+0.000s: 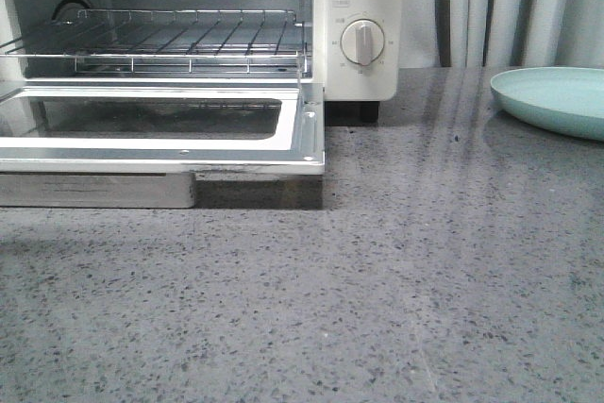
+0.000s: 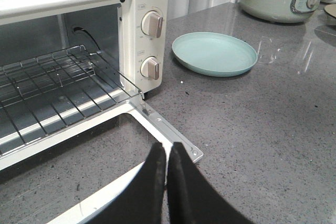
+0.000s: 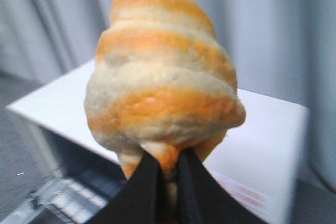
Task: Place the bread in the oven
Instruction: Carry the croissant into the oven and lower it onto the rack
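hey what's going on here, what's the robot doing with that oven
The right gripper is clamped on a striped croissant-shaped bread roll, holding it up in the air with the white toaster oven below and beyond it. The oven door is folded down flat and the wire rack inside is bare, so the bread isn't in yet. The left gripper sits shut and holds nothing, just over the open door. A pale green plate lies empty beside the oven.
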Controlling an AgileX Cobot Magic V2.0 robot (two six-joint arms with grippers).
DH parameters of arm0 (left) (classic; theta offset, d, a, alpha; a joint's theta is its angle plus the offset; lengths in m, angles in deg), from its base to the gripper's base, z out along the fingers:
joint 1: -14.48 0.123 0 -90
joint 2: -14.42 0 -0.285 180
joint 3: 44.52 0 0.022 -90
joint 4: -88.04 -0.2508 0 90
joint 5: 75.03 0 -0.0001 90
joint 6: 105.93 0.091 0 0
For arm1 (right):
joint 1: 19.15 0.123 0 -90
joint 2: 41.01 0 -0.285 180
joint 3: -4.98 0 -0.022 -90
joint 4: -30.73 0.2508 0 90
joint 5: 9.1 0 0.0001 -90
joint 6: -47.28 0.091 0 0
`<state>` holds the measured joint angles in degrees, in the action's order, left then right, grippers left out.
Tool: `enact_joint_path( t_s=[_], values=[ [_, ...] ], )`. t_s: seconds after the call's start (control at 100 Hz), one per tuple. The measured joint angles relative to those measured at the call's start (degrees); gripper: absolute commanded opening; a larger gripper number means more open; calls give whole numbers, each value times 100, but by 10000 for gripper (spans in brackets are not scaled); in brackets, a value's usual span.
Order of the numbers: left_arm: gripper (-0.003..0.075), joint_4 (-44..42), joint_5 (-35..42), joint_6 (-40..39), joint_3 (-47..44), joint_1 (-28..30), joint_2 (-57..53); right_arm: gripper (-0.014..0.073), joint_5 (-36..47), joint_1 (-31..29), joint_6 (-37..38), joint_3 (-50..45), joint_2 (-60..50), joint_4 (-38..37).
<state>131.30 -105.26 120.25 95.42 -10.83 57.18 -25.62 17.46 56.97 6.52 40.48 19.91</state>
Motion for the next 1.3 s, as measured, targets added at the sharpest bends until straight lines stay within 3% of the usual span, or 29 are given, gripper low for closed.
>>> enact_joint_path(
  t_s=[0.1, 0.23, 0.65, 0.72, 0.83, 0.89, 0.97, 1.06, 1.16, 1.3],
  values=[
    [-22, 0, 27, 0, 0, 0, 0, -69, -60, 881, -12, 322, 535, -235],
    [-22, 0, -5, 0, 0, 0, -31, -69, -395, 1299, -21, 647, 1469, -320],
    [-22, 0, -233, 0, 0, 0, -449, -39, -900, 866, -23, 1505, 3103, -398],
    [-22, 0, -245, 0, 0, 0, -449, 74, -965, 770, -33, 1627, 3216, -398],
    [-22, 0, -245, 0, 0, 0, -459, 436, -1034, 660, -33, 1723, 3353, -411],
    [-22, 0, -245, 0, 0, 0, -456, 576, -1071, 645, -33, 1728, 3373, -411],
    [-22, 0, -233, 0, 0, 0, -456, 650, -1112, 645, -33, 1751, 3387, -411],
    [-22, 0, -131, 0, 0, 0, -456, 611, -1123, 645, -33, 1793, 3370, -411],
    [-22, 0, 59, 0, 0, 0, -575, 463, -1265, 680, -33, 1802, 3240, -411],
    [-22, -44, 376, -62, -9, 0, -1056, -8, -1691, 881, -33, 1724, 2751, -415]
  ],
)
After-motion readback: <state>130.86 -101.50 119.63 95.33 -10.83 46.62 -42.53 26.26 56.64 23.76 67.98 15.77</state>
